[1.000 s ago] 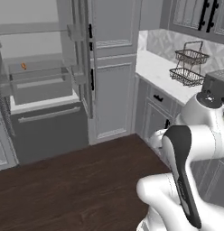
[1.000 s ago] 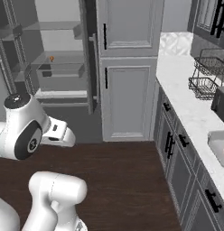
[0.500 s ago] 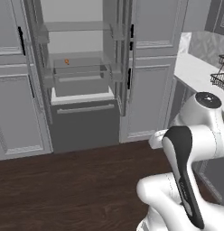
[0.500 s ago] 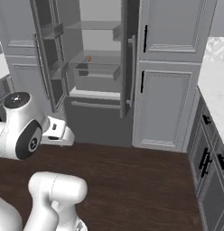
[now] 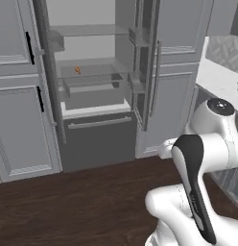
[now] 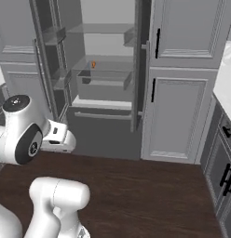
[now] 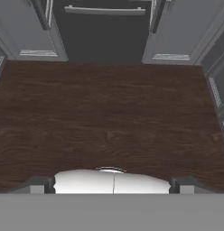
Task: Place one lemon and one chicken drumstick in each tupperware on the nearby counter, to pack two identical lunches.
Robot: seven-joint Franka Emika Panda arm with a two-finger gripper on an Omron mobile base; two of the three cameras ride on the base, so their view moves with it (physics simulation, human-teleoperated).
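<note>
Ahead of the gripper (image 7: 112,182), beyond a stretch of dark wood floor (image 7: 109,117), you now face the open refrigerator (image 5: 94,86) squarely. A second ago it stood off to the left of both base views with the counter's wire basket in sight; the whole scene has since swung round, so this is the base turning, not the things moving. The gripper's jaws stand fully apart with nothing between them, the hand view looking down at bare floor and the freezer drawer (image 7: 105,31) at its top. On a glass shelf inside sits a small orange-brown item (image 5: 77,70), too small to name; you may judge it one of the foods to be packed. The counter (image 5: 218,79) lies off to the gripper's right, its white edge just entering the left base view. No tupperware is discernible, and nothing has been picked up; the task appears to be at its approach stage.
</note>
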